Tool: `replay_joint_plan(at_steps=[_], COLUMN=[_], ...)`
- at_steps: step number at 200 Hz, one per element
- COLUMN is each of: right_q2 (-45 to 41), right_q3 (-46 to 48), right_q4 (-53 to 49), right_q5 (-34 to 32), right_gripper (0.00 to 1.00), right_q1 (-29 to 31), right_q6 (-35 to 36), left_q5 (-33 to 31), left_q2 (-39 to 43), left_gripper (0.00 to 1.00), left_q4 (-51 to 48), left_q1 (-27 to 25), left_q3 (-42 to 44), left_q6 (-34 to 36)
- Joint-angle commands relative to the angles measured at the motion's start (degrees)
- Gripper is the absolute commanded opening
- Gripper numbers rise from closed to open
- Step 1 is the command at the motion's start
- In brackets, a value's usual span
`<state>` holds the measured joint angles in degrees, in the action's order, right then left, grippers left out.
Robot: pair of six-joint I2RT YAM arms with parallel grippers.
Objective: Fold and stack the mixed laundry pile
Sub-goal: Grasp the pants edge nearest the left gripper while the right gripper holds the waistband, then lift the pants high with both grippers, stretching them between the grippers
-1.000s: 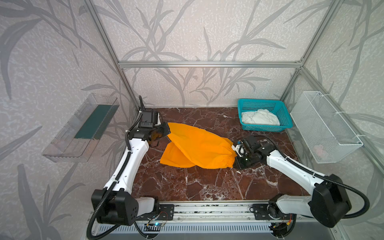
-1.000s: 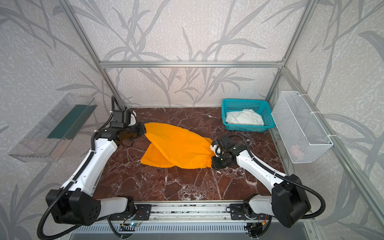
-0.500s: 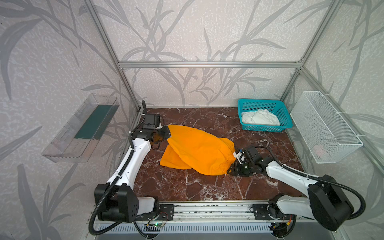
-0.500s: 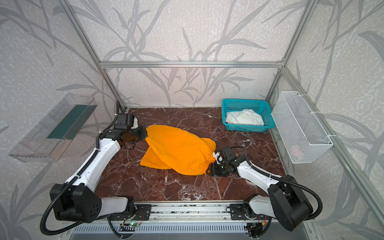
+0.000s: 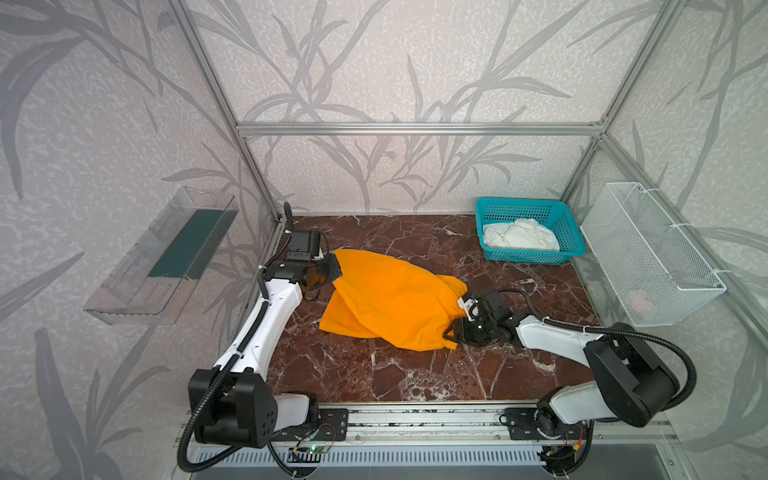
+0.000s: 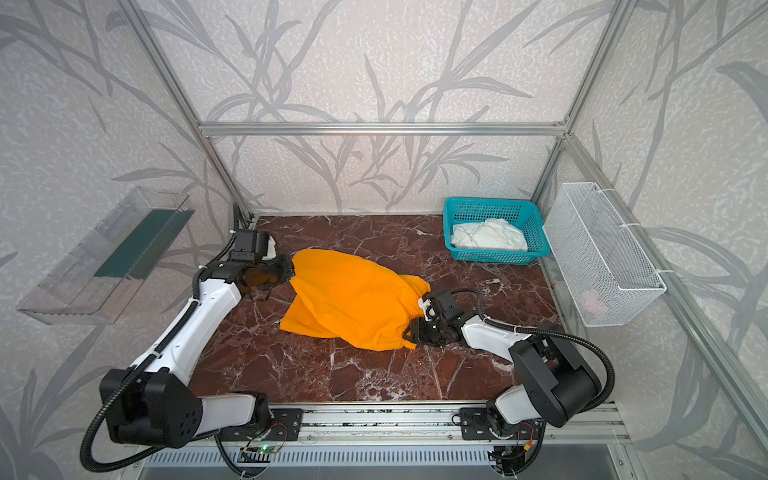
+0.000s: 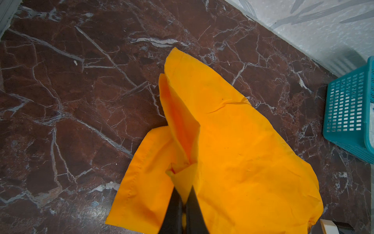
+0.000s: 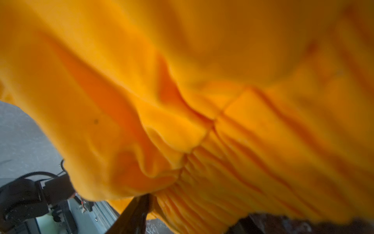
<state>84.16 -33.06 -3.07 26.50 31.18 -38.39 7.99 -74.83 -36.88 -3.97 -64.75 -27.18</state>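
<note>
The orange trousers [image 5: 390, 299] [image 6: 353, 303] lie spread across the middle of the marble table. My left gripper [image 5: 332, 272] [image 6: 289, 268] is at their far left end, shut on a pinched corner of the cloth [image 7: 183, 194]. My right gripper [image 5: 453, 334] [image 6: 411, 330] sits low at the near right corner, at the gathered waistband. In the right wrist view its fingers [image 8: 137, 214] stand apart with the waistband [image 8: 202, 192] between them; I cannot tell whether they press on it. The white shirt [image 5: 519, 236] [image 6: 488, 235] lies crumpled in the teal basket.
The teal basket [image 5: 523, 203] [image 7: 348, 113] stands at the back right corner. A white wire basket [image 5: 648, 253] hangs on the right wall and a clear shelf [image 5: 166, 253] on the left wall. Bare marble [image 5: 374, 374] lies in front of the trousers.
My right gripper has slid down and nearer along the waistband end to its front corner, and that end of the trousers now lies lower. My left gripper has kept its hold, shifting slightly.
</note>
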Motion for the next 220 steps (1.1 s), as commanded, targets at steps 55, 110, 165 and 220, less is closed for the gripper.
replay_joint_plan(at_steps=[55, 110, 165, 220], right_q2=[-1.99, -11.01, -8.07, -16.01], right_q3=[-9.1, -32.85, -58.4, -54.37], right_q4=[-16.99, -36.4, -44.46, -50.51], right_q5=[-5.1, -13.39, -8.74, -0.91], right_gripper=[0.05, 0.0, 0.0, 0.0], right_q1=[0.49, -2.72, -6.63, -6.63], right_q6=[7.63, 23.43, 31.79, 32.82], left_q5=[-4.35, -4.56, -3.06, 3.78], left_q2=[3.12, -0.36, -7.41, 1.83], left_gripper=[0.0, 0.0, 0.0, 0.0], left_q4=[-3.45, -8.03, -14.3, -19.1], left_q1=[0.36, 2.49, 3.91, 3.88], left_q3=[-4.06, -22.5, -52.69, -46.77], left_q6=[2.48, 7.28, 8.1, 7.11])
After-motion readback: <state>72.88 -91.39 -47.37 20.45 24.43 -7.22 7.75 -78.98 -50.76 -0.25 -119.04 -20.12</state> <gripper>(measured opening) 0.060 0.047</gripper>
